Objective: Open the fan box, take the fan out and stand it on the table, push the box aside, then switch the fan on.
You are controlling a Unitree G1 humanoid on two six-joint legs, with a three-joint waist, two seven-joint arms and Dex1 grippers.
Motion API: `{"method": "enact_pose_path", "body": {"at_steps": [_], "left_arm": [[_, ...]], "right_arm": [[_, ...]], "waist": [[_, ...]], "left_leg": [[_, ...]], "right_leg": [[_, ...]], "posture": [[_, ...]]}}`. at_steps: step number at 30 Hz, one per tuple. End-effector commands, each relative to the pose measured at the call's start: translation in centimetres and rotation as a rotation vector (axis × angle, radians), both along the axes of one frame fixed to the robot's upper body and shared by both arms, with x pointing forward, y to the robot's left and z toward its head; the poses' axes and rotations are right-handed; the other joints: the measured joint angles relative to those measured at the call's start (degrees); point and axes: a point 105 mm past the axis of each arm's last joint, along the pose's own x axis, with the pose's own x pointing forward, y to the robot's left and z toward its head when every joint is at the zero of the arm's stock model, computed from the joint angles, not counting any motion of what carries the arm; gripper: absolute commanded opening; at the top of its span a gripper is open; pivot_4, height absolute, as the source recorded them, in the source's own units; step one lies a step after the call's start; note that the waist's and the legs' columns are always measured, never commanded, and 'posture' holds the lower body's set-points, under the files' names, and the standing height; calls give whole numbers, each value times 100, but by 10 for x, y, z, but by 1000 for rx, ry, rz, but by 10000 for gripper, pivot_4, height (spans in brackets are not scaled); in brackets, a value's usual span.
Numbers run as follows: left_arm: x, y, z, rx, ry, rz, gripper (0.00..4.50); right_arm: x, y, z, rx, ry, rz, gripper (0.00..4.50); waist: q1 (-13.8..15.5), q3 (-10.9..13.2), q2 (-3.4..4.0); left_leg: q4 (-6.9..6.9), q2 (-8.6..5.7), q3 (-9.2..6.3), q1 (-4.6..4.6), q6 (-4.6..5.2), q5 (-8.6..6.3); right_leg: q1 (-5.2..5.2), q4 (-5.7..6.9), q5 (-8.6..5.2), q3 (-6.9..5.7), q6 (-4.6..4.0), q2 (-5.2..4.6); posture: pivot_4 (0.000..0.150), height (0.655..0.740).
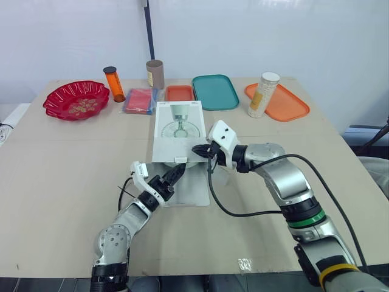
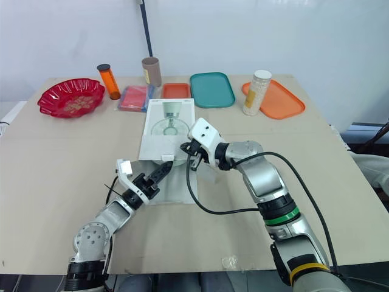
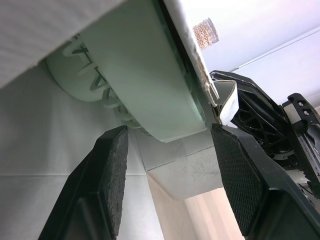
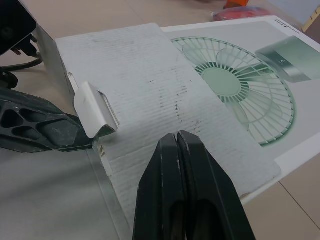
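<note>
L fingers (image 3: 112, 170): open, astride fan (image 3: 145, 90) rim; close firm, draw straight out.
R fingers (image 4: 175, 165): shut, at box (image 4: 165, 90) flap; pin it.

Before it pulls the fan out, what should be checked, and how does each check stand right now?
1. Near end of fan box open: ok, fan visible inside.
2. Fingers of left gripper open and aimed at the fan: ok.
3. Fan gripped: not ok, fingers not closed on it.
4. Box braced by right gripper: cannot tell; its fingers are shut, over the box top.
</note>
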Motion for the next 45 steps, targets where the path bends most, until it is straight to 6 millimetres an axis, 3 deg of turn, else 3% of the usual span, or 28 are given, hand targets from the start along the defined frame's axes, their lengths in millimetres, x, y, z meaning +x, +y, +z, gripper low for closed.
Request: {"method": "enact_pose_path", "body": {"at_steps": [1, 23, 24, 27, 40, 45], "left_arm": [[0, 0, 14, -31, -52, -9, 27796], [6, -2, 17, -93, -47, -8, 27796], [6, -2, 17, -94, -44, -6, 22739], [6, -4, 16, -76, -38, -16, 13761], [5, -5, 15, -60, -34, -38, 13761], [3, -8, 22, -134, -29, -66, 13761]], "right_arm": [[-2, -1, 2, -2, -11, 1, 0], [-2, -3, 0, -15, -23, -8, 0], [-2, -3, 0, -17, -24, -9, 0], [-2, -4, 0, -19, -26, -9, 0], [-2, -2, 0, -21, -32, -6, 0], [-2, -2, 1, -18, -32, -6, 0]], "waist": [[1, 0, 0], [15, 1, -1], [15, 1, -1], [21, 1, -1], [21, 1, -2], [21, 1, -2]], "left_leg": [[0, 0, 0, 0, 0, 0], [-1, -1, 0, -1, -2, 1], [-1, -1, 0, -1, -2, 1], [-1, -2, -1, -1, -4, 2], [-2, -2, -1, -2, -5, 3], [-2, -2, -1, -2, -5, 3]], "right_leg": [[0, 0, 0, 0, 0, 0], [0, -2, -1, 0, 2, 0], [0, -2, -1, 0, 2, 0], [0, -2, -1, 0, 2, -1], [0, -4, -1, 0, 3, -1], [0, -4, -2, 0, 4, -1]], "posture": [[1500, 7400], [1500, 7400], [1500, 7400], [1500, 7400], [1500, 7400], [1500, 7400]]}}
